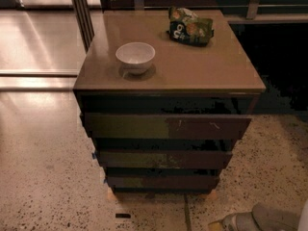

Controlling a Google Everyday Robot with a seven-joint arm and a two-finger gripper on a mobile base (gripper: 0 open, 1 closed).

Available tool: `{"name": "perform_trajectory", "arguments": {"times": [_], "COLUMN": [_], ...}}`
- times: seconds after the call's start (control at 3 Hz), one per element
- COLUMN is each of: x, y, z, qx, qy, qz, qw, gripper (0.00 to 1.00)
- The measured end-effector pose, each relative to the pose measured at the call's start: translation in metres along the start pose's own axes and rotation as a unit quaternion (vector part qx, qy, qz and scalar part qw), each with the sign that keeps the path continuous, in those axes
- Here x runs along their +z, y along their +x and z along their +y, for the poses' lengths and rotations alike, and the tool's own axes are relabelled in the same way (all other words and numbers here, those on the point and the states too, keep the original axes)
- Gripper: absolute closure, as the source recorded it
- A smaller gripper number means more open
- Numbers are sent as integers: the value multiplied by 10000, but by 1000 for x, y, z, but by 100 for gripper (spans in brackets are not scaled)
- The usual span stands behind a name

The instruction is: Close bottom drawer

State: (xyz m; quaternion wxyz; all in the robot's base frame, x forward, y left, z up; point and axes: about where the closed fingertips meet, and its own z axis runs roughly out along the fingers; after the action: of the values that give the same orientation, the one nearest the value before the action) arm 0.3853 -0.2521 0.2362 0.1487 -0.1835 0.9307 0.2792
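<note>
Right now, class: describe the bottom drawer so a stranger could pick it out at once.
Find the brown cabinet carrying a white bowl and a snack bag. On its face, the bottom drawer is the lowest and narrowest of three dark fronts, nearest the floor. The tool hangs low to its right, apart from it.

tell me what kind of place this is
Probably an office break area: a three-drawer cabinet holding a white bowl and a snack bag, on speckled floor. The gripper sits low at bottom right, apart from the bottom drawer.
</note>
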Motion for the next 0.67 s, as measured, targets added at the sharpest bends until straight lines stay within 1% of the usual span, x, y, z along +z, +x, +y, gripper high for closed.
{"name": "perform_trajectory", "arguments": {"times": [0.33, 0.67], "x": [8, 10], "y": [14, -4], "z": [8, -5], "qx": [65, -16], "qy": [-121, -54], "qz": [157, 78], "qw": [9998, 10000], "gripper": [32, 10]}}
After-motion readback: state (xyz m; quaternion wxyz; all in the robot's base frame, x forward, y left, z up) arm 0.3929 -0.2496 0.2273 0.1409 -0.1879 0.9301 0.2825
